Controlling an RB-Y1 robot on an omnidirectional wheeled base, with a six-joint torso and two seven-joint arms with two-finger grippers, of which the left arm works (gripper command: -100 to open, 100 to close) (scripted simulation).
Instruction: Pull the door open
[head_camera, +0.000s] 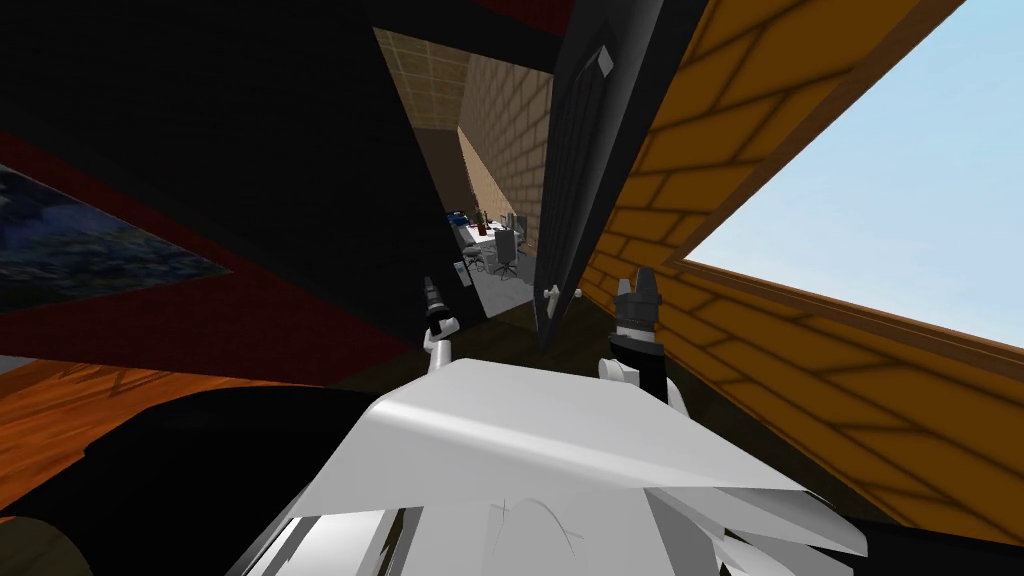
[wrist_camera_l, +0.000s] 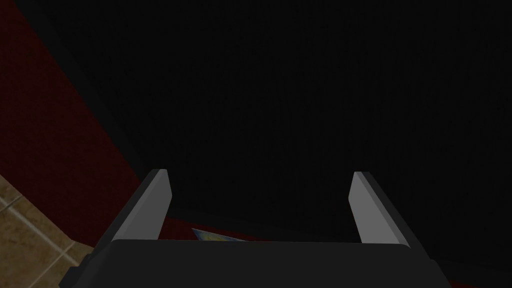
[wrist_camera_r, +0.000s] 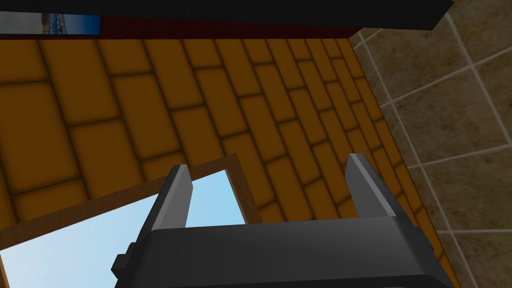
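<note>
Doorway scene, seen from a head camera looking slightly down. A black area (head_camera: 230, 130) spreads from nine to eleven o'clock, edged below by a dark red band (head_camera: 250, 320); it may be a wall in shadow, but that is hard to tell. An orange brick wall (head_camera: 760, 200) runs from one to four o'clock, with a window (head_camera: 900, 200) of pale blue sky set in it. A dark door (head_camera: 575, 150) stands ajar at twelve o'clock, almost edge-on, just beside the orange wall. The gap on its eleven o'clock side shows a tiled room with a table (head_camera: 487, 238) and a chair (head_camera: 507, 250). The right gripper (head_camera: 637, 285) is at one o'clock, near the door's edge, its fingers (wrist_camera_r: 360, 185) spread apart and empty, facing the orange wall. The left gripper (head_camera: 430, 290) is at eleven o'clock, its fingers (wrist_camera_l: 362, 205) likewise released and holding nothing, facing a dark surface. A small pale handle (head_camera: 550, 292) sits low on the door, between the two grippers and apart from both.
</note>
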